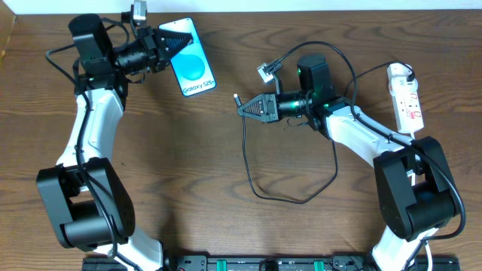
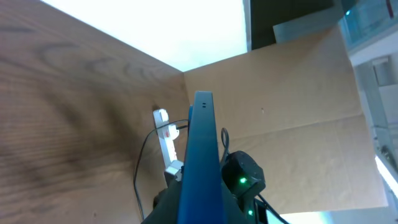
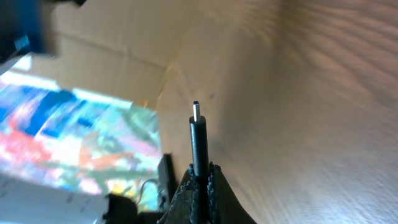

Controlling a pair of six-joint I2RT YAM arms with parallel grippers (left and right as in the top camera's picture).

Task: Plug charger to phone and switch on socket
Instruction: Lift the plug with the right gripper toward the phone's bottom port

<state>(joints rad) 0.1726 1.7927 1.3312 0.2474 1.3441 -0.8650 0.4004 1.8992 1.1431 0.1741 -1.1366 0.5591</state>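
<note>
The charger point(image 3: 199, 140), light and limp except its stiff tip, lies in the middle; the right gripper point(image 1: 242, 109) pinches that tip, likely the best hold. The left gripper point(image 1: 169, 44) clamps the slick phone point(image 1: 194, 68), far left.

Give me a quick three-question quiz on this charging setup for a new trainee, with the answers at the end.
1. True or false: the right gripper is shut on the charger just behind its plug tip.
2. What holds the phone? A) the left gripper B) the right gripper C) nothing, it lies free
3. Fill in: the socket lies on the robot's ____ side.

Key: 1 true; 2 A; 3 right.
</note>
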